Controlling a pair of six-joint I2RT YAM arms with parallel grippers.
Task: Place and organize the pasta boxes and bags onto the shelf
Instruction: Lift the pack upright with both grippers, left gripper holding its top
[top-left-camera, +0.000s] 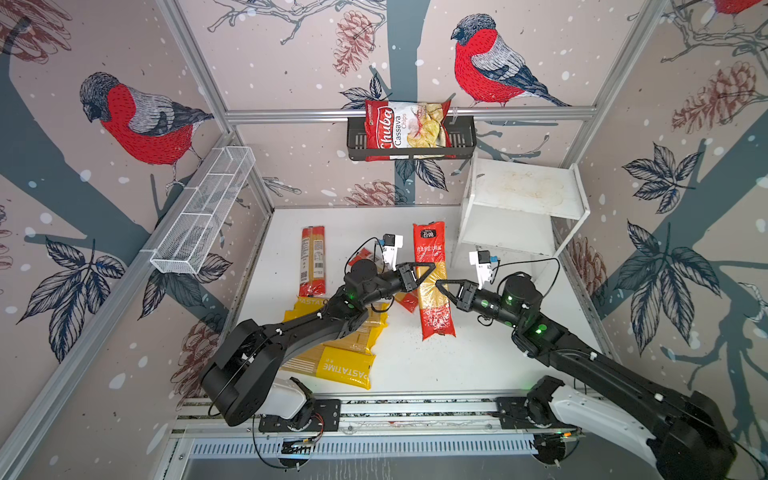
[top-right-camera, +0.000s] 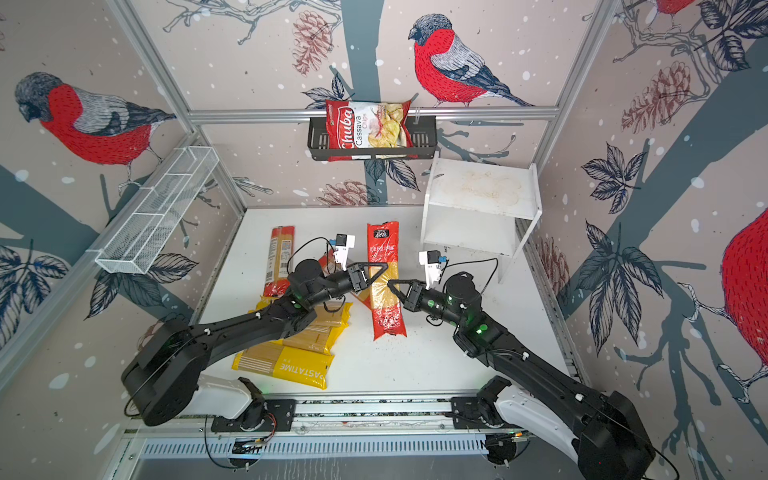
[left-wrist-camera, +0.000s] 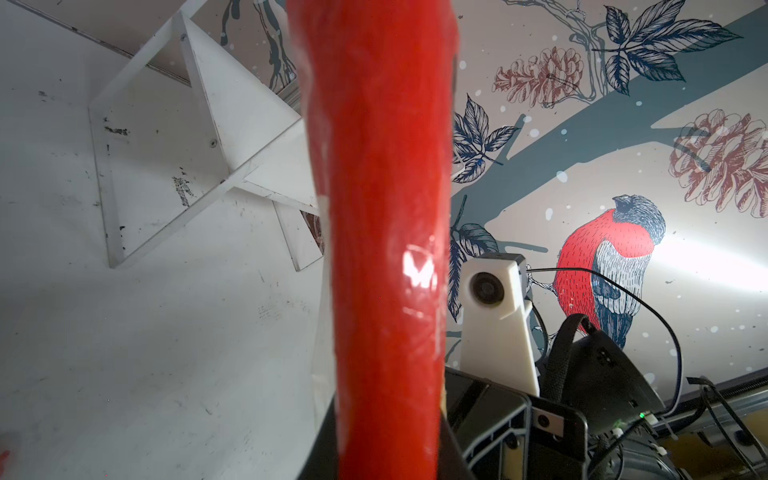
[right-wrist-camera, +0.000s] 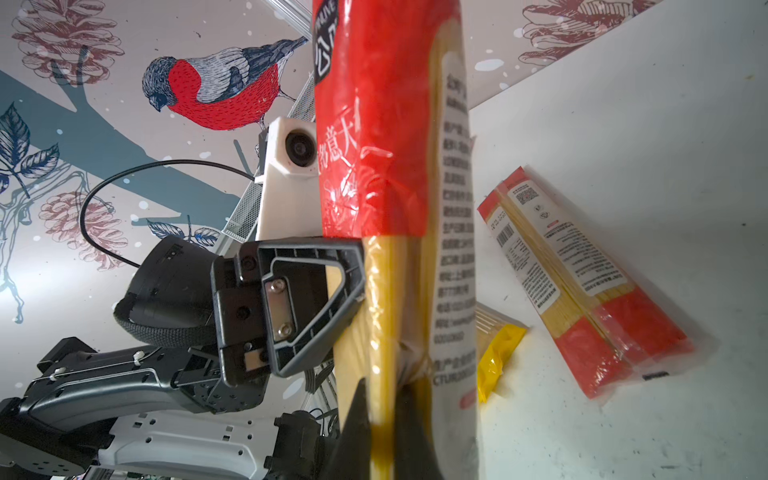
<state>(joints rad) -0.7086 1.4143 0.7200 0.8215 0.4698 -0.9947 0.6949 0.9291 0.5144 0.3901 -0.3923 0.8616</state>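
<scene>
Red pkt (top-left-camera: 430, 253) long axis front-back, label end rearward.

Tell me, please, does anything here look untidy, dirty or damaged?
Yes. The yellow packets lie in a crooked, overlapping heap at the front left of the table. Small dark specks are scattered on the table near the lower end of the held red packet. The shelf has a brownish stain on its top board.
</scene>
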